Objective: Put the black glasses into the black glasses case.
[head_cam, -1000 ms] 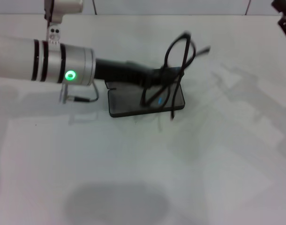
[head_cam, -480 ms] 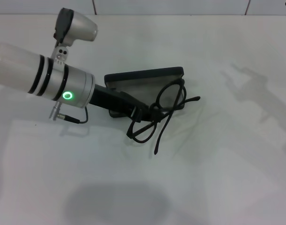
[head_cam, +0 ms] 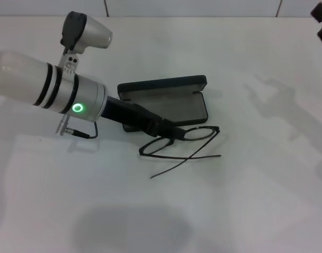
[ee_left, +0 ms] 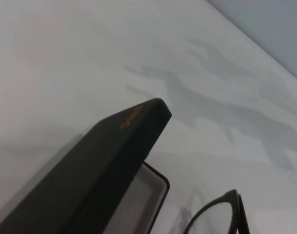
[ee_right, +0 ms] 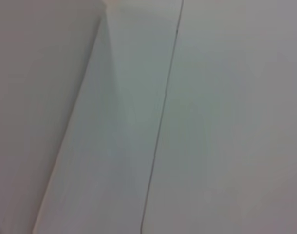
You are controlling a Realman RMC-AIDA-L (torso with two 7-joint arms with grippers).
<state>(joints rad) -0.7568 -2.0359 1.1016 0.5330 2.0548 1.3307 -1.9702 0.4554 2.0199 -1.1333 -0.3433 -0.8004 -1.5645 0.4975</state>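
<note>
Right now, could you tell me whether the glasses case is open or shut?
Open. The glasses case has its lid raised at the back and its grey lining showing; nothing lies inside, and the glasses sit on the table in front of it.

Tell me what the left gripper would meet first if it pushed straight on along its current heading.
The black glasses: the left gripper is already at their frame, beside the open black glasses case. Past them, only bare table appears, though depth is unclear.

Lab-like test bench: bare white table (head_cam: 245,200), plain wall (ee_right: 226,117).
</note>
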